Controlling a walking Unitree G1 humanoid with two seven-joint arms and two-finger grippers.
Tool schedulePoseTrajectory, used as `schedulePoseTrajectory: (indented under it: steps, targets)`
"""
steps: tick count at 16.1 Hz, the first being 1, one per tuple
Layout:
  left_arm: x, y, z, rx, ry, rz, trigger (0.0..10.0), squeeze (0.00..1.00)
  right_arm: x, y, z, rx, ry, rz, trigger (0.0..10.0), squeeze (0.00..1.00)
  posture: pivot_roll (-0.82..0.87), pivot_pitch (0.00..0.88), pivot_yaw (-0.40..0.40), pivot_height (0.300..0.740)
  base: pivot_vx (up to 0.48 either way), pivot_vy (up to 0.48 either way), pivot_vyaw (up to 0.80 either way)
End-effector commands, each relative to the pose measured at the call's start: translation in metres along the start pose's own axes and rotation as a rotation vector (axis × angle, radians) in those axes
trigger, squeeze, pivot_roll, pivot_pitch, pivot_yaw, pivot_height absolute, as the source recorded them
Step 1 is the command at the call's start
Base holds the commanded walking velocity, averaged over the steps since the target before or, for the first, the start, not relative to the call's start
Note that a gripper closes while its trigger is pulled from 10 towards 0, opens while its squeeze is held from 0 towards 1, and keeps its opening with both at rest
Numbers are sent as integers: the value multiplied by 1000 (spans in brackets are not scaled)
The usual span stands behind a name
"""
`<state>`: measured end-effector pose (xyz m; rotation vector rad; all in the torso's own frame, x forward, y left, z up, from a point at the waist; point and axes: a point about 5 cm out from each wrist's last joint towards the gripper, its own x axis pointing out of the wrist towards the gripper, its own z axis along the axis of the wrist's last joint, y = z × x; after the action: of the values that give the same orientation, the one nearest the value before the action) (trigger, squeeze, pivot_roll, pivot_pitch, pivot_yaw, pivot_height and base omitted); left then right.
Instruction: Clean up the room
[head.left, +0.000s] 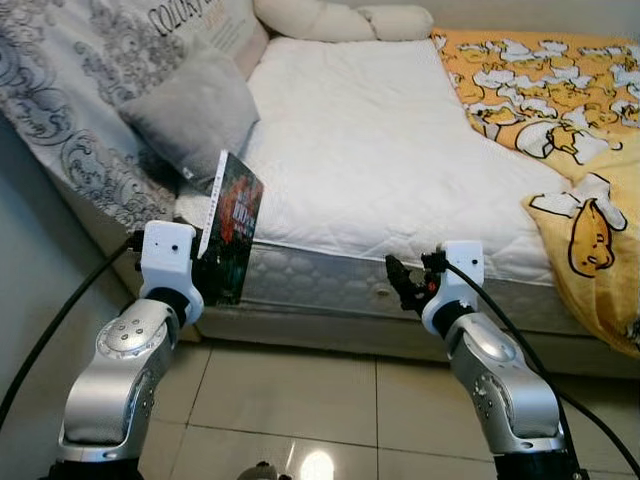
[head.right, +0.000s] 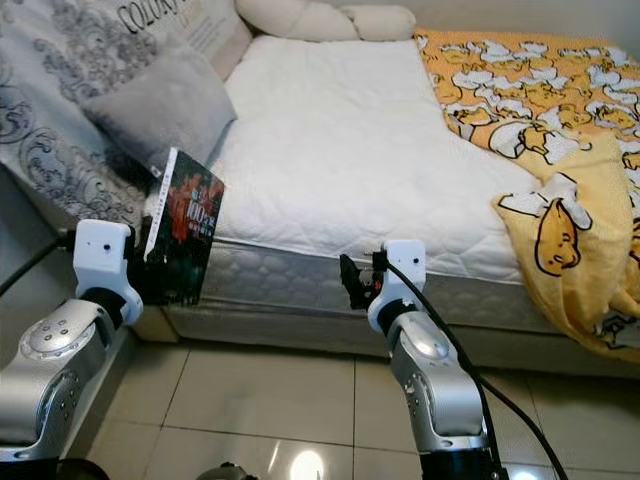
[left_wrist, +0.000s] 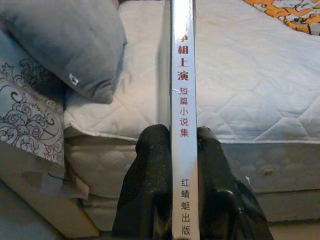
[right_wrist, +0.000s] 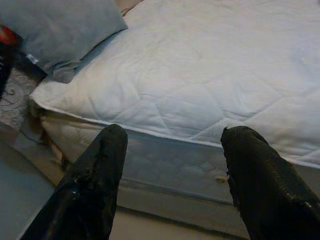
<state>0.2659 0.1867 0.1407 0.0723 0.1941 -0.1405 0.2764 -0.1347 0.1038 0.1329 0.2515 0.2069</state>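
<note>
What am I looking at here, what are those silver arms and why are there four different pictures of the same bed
The silver arms belong to a walking humanoid robot that is tidying a bedroom. The two wide pictures come from a stereo camera on its head, looking down at a bed with a white mattress. The two close pictures come from cameras on its wrists, looking along each gripper's two black fingers.

The left gripper is shut on a book, held upright with its spine toward the wrist camera. The right gripper is open and empty, raised in front of the mattress edge.

On the bed lie a grey pillow, a patterned cover beside it, and a yellow blanket with cartoon eggs that hangs over the right side.
</note>
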Motion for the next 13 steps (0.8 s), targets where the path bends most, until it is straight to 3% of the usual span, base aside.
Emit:
schedulePoseTrajectory:
  steps: [1,6,9,13]
  targets:
    - [2,2,9,6,-49,10,10000,0,4,-2,8,-34,-20,-12,10000,0,69,0,26,740,326,0,0]
    - [3,2,11,5,-50,2,10000,0,4,8,8,-123,-18,97,10000,0,73,0,26,740,373,0,0]
    - [3,3,10,4,-48,-1,10000,0,3,12,7,-127,-20,126,10000,0,72,0,26,740,396,0,800]
    - [3,2,10,1,-45,-6,10000,0,3,9,7,-72,-20,119,10000,0,71,0,26,740,395,0,0]
